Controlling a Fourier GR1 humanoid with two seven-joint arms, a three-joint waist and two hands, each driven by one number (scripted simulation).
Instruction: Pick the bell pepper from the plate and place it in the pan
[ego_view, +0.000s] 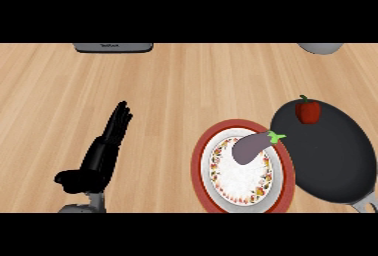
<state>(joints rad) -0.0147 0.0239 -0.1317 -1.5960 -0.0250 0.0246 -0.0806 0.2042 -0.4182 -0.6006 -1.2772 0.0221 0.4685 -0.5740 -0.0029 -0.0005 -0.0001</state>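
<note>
Wood counter (184, 80) fills the view. Black pan (332, 160) at right, just beside the red-rimmed plate (201, 165) on its left. Left hand (103, 150) at lower left, well apart from both, fingers straight & together, holding nothing. Purple eggplant (249, 148) lies on plate, stem twd pan. Red bell pepper (308, 111) sits in pan, near its far rim

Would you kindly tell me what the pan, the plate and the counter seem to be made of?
Pan: likely dark coated metal, matte black with a grey handle. Plate: probably glazed ceramic, red rim, patterned white centre. Counter: light wood, visible plank grain.
</note>
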